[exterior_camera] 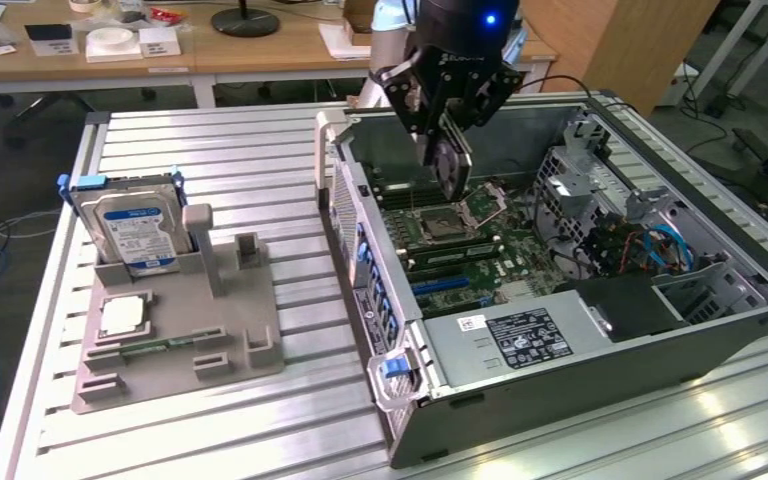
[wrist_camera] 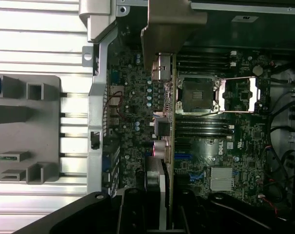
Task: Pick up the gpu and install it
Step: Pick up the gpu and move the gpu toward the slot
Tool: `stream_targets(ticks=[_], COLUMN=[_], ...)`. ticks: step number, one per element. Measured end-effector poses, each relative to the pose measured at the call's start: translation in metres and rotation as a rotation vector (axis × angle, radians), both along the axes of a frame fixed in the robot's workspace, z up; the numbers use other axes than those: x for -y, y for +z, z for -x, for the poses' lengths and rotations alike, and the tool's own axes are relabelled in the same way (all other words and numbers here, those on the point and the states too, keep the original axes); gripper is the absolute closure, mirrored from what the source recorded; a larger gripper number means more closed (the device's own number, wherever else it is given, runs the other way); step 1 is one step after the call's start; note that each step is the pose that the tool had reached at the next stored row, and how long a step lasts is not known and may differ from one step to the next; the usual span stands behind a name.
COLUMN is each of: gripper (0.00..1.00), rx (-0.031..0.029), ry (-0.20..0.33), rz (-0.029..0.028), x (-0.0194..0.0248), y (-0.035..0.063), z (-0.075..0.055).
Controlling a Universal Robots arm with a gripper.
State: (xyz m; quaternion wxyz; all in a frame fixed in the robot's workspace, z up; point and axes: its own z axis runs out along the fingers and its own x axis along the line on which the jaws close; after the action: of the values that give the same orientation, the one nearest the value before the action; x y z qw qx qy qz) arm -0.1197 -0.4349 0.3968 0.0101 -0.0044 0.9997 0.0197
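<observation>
A: Which step is this?

B: The carry, I'd say. The gripper (exterior_camera: 443, 128) is closed narrow on the gpu (exterior_camera: 451, 168), which hangs on edge from it, clear of everything below

A: Where does that put the card?

B: Over the open computer case (exterior_camera: 704, 335), which lies on its side toward the tabletop's (exterior_camera: 224, 140) edge on the exterior view's right. The card is above the motherboard (exterior_camera: 458, 240), not touching it. The grey holder (exterior_camera: 244, 345) with the hard drive (exterior_camera: 137, 225) sits well apart, near the opposite edge

A: And from the wrist?

B: The gpu (wrist_camera: 166, 161) shows edge-on between the gripper's (wrist_camera: 162, 217) jaws, its metal bracket (wrist_camera: 171, 24) at the far end near the case wall, just beside the processor socket (wrist_camera: 198, 95)

A: So what does seating it call for?

B: In my judgement, getting the card's lower edge square over one of the blue slots (wrist_camera: 184, 156), with the bracket at the rear opening. I can't tell if it lines up yet
</observation>
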Motion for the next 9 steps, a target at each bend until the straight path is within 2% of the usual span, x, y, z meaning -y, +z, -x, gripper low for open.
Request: stream_targets(ticks=[9], gripper=[0.72], rx=[-0.0001], ry=[0.0], rz=[0.0], x=[0.0], y=[0.0], z=[-0.021])
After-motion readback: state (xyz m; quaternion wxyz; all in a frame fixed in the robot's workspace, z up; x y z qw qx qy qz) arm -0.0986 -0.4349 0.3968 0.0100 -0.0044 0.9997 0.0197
